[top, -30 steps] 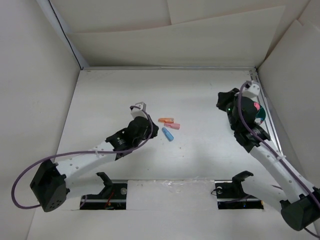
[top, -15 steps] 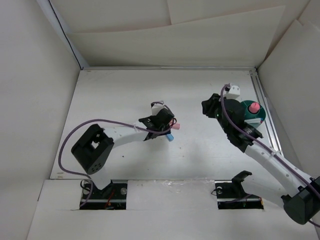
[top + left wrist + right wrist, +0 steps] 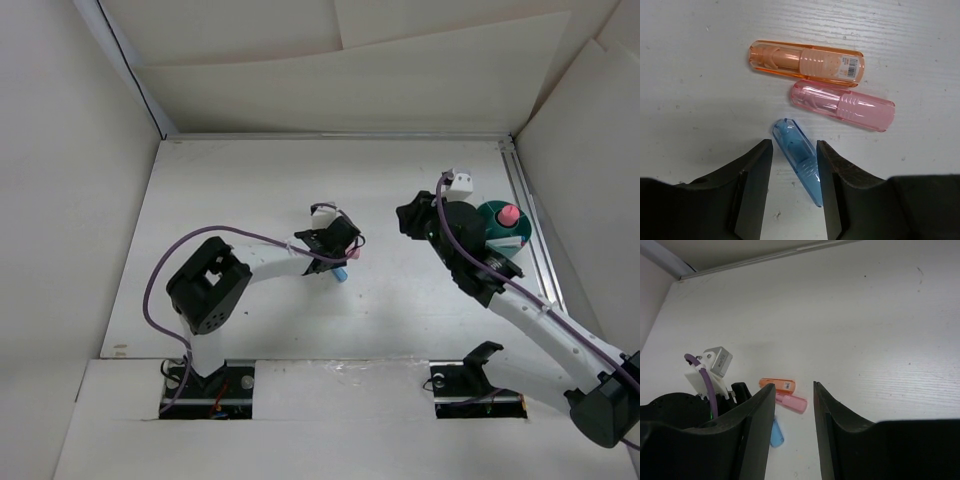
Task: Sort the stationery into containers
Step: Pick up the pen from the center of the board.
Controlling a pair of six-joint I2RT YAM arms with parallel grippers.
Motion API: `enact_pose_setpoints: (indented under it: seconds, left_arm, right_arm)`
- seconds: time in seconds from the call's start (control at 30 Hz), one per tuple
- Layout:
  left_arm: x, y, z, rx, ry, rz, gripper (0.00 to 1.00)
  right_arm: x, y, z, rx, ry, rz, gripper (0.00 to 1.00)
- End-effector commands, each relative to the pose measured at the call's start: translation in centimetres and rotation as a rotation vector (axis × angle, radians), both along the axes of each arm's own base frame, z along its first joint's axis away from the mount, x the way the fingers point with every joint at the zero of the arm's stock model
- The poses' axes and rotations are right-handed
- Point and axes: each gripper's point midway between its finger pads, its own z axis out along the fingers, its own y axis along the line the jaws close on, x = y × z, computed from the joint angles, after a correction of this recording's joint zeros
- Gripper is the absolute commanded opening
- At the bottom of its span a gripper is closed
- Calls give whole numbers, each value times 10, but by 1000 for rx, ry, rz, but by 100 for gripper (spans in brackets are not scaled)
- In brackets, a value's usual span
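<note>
Three stationery pieces lie mid-table: an orange piece (image 3: pixel 806 63), a pink piece (image 3: pixel 842 105) and a light blue capsule (image 3: pixel 797 157). My left gripper (image 3: pixel 793 150) hangs low over them, open, one finger on each side of the blue capsule (image 3: pixel 341 274), which lies slanted between them on the table. My right gripper (image 3: pixel 793 390) is open and holds nothing; it is raised and points toward the pieces from the right. The round teal container (image 3: pixel 492 213) stands at the right edge behind the right arm, with a pink-topped item (image 3: pixel 508 214) upright in it.
White walls close in the table on the left, back and right. A metal rail (image 3: pixel 530 230) runs along the right edge next to the container. The left arm's purple cable (image 3: pixel 225 235) loops above the table. Both arm bases sit at the near edge.
My left arm came down over the pieces and its jaws opened around the blue capsule. My right gripper opened and drew back to the left.
</note>
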Motion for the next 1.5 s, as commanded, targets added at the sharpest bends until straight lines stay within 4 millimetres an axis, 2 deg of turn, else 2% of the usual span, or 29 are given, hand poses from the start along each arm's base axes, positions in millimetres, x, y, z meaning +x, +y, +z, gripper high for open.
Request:
enact_pose_setpoints:
  seconds: [0.0,0.3,0.37,0.67,0.83,0.9,0.93,1.03,1.2,1.33,1.47]
  left_arm:
    - [8,3,7,27,-36,24,38]
    - [12,-2,1,41,-30,17,38]
    - [16,-4,5,38,-42,22,38]
    - [14,3,-7,70,-37,31,37]
    - [16,3,-10,75,-43,36,31]
    - [16,3,-10,75,-43,36,31]
    - [14,6,-13,82,-37,35,36]
    - [14,6,-13,82,-37,35,36]
    - [8,10,-19,104,-30,30,26]
    - [9,10,-13,94,-47,35,14]
    - [6,14,-7,85,-55,36,8]
  right_arm:
    - [1,6,19,22,-57,18,42]
    - [-3,8,25,34,-71,36,42]
    - [-3,8,25,34,-71,36,42]
    - [-5,9,28,41,-78,45,42]
    - [-5,9,28,41,-78,45,42]
    - [-6,9,24,36,-70,45,42]
    - [-6,9,24,36,-70,45,42]
    - [-6,9,24,36,-70,45,42]
    - [-6,9,24,36,-70,45,42]
    - [-6,9,24,36,-70,45,42]
    - [-6,9,24,36,-70,45,42]
